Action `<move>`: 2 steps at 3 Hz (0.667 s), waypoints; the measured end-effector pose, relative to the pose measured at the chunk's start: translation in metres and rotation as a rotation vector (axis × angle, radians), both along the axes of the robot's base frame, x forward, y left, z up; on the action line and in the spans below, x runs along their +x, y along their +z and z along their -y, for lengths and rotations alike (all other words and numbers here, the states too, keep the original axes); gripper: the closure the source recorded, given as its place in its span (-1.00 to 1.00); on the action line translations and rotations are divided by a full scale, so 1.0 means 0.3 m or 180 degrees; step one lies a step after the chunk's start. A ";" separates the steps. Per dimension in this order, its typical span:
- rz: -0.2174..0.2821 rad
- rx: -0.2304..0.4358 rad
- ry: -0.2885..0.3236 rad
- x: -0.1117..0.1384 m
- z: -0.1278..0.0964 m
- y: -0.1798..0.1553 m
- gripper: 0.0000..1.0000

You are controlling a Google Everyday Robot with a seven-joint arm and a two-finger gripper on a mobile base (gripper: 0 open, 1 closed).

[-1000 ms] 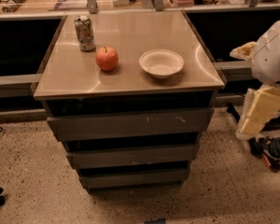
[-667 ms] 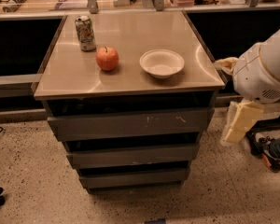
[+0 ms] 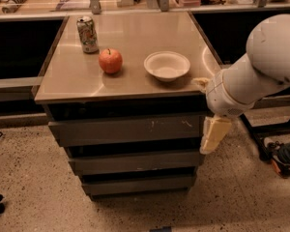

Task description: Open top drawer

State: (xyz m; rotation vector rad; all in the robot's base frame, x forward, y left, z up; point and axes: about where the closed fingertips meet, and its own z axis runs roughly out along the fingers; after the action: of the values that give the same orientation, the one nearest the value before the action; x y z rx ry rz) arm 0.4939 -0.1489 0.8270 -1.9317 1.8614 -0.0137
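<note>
The top drawer (image 3: 130,129) is the widest grey metal front under the counter, shut, with pale scratch marks right of centre. Two narrower grey drawer fronts (image 3: 135,161) sit below it, also shut. My gripper (image 3: 213,135) hangs from the white arm at the right end of the top drawer, its cream-coloured fingers (image 3: 211,138) pointing down beside the cabinet's right edge. It holds nothing that I can see.
On the steel countertop (image 3: 77,81) stand a soda can (image 3: 87,34), a red apple (image 3: 110,61) and a white bowl (image 3: 166,65). A person's shoe (image 3: 280,162) and a dark table leg are on the floor at the right. Speckled floor lies in front.
My arm has swung left toward the cabinet. The gripper has moved from well right of the drawers to the right end of the top drawer.
</note>
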 end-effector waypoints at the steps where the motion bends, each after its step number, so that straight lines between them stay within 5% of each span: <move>1: 0.0019 0.0000 -0.0003 0.008 0.000 -0.003 -1.00; 2: 0.0002 -0.0043 0.0031 0.003 0.001 -0.023 -1.00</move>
State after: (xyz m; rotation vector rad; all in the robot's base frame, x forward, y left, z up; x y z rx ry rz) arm 0.4948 -0.1491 0.8202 -1.9497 1.8559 -0.0239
